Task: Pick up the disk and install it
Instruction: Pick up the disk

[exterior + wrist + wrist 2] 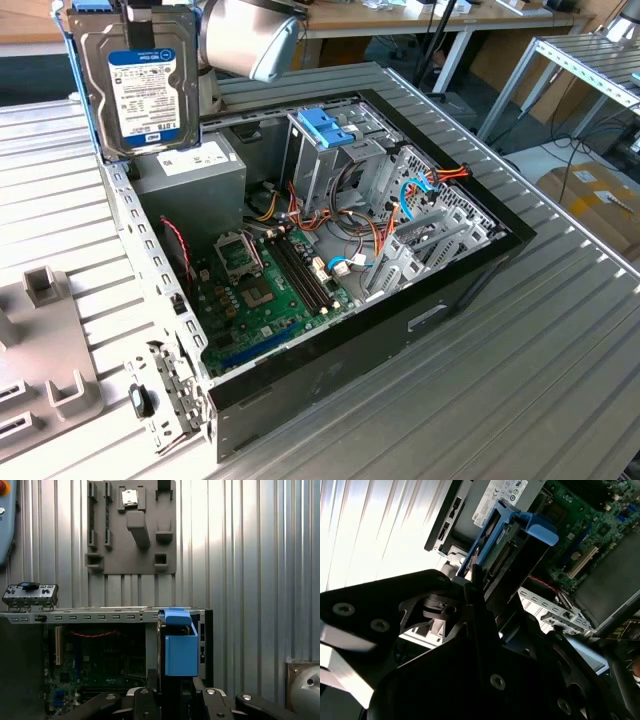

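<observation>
The disk [150, 85] hangs upright above the back corner of the open computer case [400, 340], at the exterior view's left, its white-and-blue label facing the camera. A light-blue rail frame runs along its edges. My gripper [140, 20] is shut on its top edge. In both wrist views the disk shows edge-on past the black fingers: the disk [512, 545] with its blue frame reaches away from the gripper [476, 587] over the case, and the disk [180, 645] stands out from the gripper [172, 685] above the case's wall.
Inside the case lie a green motherboard [265, 290], a grey power supply [190, 170] and a metal drive cage topped by a blue bracket [325, 128]. A grey fixture plate [40, 340] lies on the ribbed table beside the case, and a slotted metal bracket juts out from the case's edge.
</observation>
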Robot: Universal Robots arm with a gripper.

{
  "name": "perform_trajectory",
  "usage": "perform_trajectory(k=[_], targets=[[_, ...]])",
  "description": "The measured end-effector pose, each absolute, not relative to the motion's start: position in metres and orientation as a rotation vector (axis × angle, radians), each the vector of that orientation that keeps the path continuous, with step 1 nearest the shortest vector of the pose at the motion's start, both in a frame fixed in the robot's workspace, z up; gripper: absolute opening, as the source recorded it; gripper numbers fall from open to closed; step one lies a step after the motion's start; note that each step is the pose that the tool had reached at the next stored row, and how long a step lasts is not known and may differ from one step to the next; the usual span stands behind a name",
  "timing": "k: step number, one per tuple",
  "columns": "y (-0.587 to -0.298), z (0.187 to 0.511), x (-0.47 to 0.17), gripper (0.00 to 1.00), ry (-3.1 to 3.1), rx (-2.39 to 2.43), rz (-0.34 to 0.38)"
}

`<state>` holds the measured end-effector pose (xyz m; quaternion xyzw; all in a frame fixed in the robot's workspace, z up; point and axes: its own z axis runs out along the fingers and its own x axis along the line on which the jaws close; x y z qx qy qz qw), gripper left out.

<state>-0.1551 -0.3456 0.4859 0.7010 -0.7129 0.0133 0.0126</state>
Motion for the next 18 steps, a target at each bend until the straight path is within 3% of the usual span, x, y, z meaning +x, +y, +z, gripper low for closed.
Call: perform_trajectory(k=[18], targets=[[-0.345, 0.486, -0.127, 0.35, -2.222, 2.185, 0.042]])
